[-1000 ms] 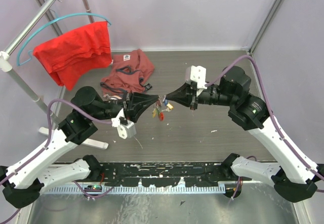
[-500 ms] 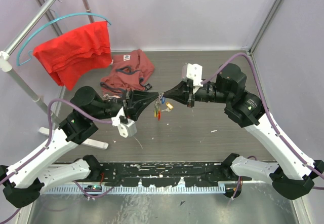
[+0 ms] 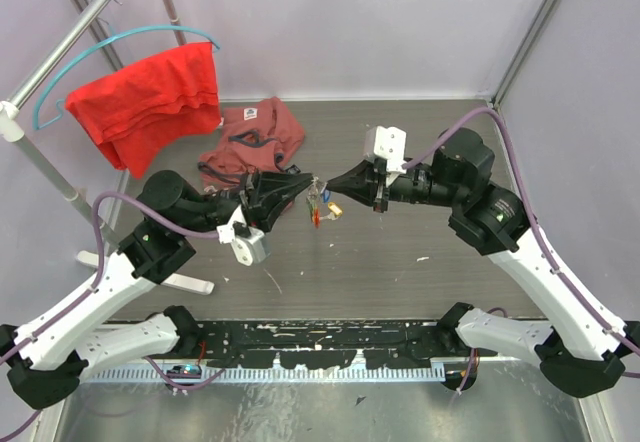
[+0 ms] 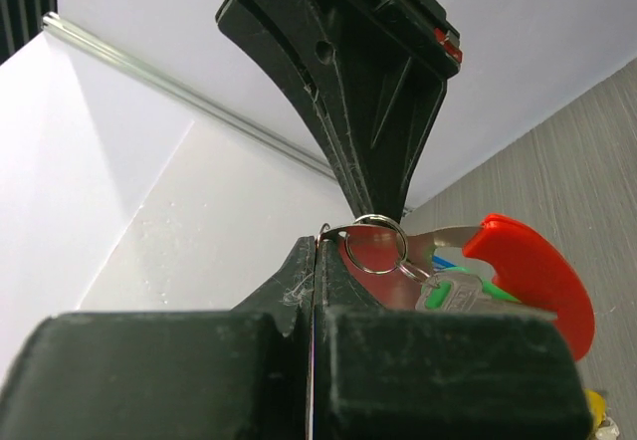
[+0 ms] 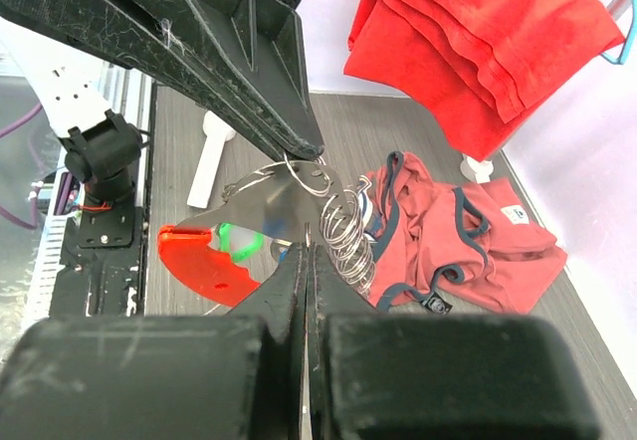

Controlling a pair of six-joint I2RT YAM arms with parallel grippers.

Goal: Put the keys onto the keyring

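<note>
In mid-air, our left gripper (image 3: 306, 185) and right gripper (image 3: 336, 184) each pinch the keyring (image 4: 375, 244) tight between them. Several keys (image 3: 322, 209) seem to hang from it already; we cannot tell whether any remain.

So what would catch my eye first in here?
Above mid-table, the left gripper and the right gripper meet tip to tip, both pinched shut on the keyring, its red tag and the keys dangling between them. At far left, a bright red cloth hangs from a teal hanger.
</note>
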